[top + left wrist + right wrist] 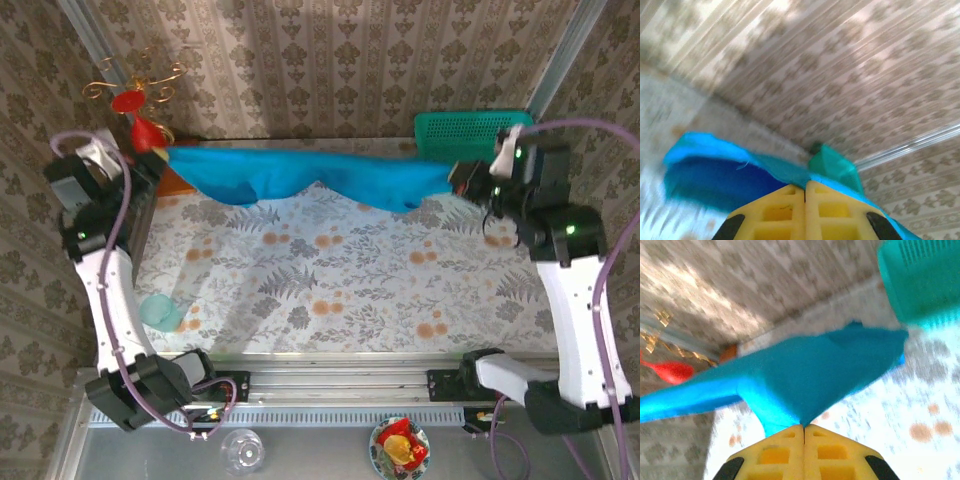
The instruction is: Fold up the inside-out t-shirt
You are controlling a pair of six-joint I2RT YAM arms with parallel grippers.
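Pinching the t-shirt (300,172) at both ends. On left end effector (805,186): clamped tight, yellow fingers (777,215) pressed flat together, blue cloth coming out right at the tips and running off to the left of the wrist view. On right end effector (804,427): same story, closed hard on a bunched corner, cloth fanning up and away from the tips. From above: strung in the air as a long band from far left to far right, spanning the far end of the counter (330,280), taut along the top, sagging in two lobes underneath. Can't tell whether the low edge touches the counter. Plain bright blue, no print visible. Just behind the right end: teal mesh basket (465,132) against the back wall, partly overlapped by the cloth. Near the left end: red ornament (135,100) on a gold wire stand in the far-left corner, plus an orange-brown thing (178,185) peeking out below the cloth. Further out on the floral counter, well apart from the t-shirt: small teal lump (160,312) at the near-left edge beside the left arm. Past the near rail, off the counter: clear glass bowl (242,450) and a plate (374,448) of red and yellow bits. Both wrist views blurred.
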